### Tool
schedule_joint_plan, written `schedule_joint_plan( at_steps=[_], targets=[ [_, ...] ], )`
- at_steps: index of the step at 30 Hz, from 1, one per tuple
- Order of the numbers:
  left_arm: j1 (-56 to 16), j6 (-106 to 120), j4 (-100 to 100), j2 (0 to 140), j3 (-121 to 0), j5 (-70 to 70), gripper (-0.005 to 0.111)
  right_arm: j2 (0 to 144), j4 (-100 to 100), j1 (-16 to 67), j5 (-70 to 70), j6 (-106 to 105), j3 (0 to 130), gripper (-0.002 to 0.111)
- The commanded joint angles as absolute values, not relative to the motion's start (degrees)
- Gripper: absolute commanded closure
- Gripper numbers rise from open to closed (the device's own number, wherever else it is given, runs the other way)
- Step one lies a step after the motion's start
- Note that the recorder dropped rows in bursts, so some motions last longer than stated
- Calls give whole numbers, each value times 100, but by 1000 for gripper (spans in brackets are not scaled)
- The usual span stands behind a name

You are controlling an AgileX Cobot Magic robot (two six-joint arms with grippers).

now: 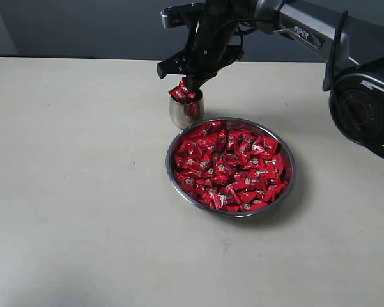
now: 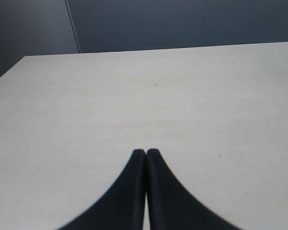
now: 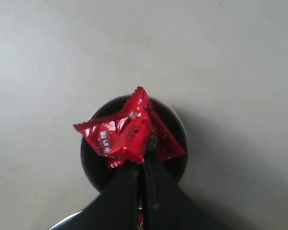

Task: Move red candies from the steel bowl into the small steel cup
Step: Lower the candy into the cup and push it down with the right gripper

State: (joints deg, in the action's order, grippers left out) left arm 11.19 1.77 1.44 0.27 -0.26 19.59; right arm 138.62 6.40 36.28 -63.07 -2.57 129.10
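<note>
The steel bowl (image 1: 287, 176) sits right of the table's middle, filled with red candies (image 1: 230, 167). Just behind its far-left rim stands the small steel cup (image 1: 184, 112). My right gripper (image 1: 190, 83) hangs directly over the cup's mouth, shut on a bunch of red candies (image 1: 181, 93). In the right wrist view the held candies (image 3: 127, 130) stick out beyond the fingertips, covering most of the cup's dark opening (image 3: 93, 165); the gripper (image 3: 142, 163) is closed on them. My left gripper (image 2: 145, 152) is shut and holds nothing, above bare table; neither bowl nor cup shows in its view.
The pale table (image 1: 70, 179) stretches wide to the left and front of the bowl. The right arm's elbow shows at the right edge. A dark wall runs behind the table.
</note>
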Motion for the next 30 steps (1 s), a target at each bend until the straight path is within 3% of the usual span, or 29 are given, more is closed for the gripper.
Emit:
schedule_joint_plan(
  at_steps=[1, 26, 28, 30],
  targets=[
    [1072, 168, 155, 0, 0, 1914, 106, 13884, 582, 3597, -6338, -298, 12946, 109],
    [1072, 168, 155, 0, 0, 1914, 106, 14020, 856, 3597, -6341, -626, 12946, 109],
    [1072, 168, 155, 0, 0, 1914, 106, 14020, 856, 3597, -6332, -667, 12946, 101],
    [1072, 168, 155, 0, 0, 1914, 106, 14020, 856, 3597, -6343, -667, 12946, 82]
  ],
)
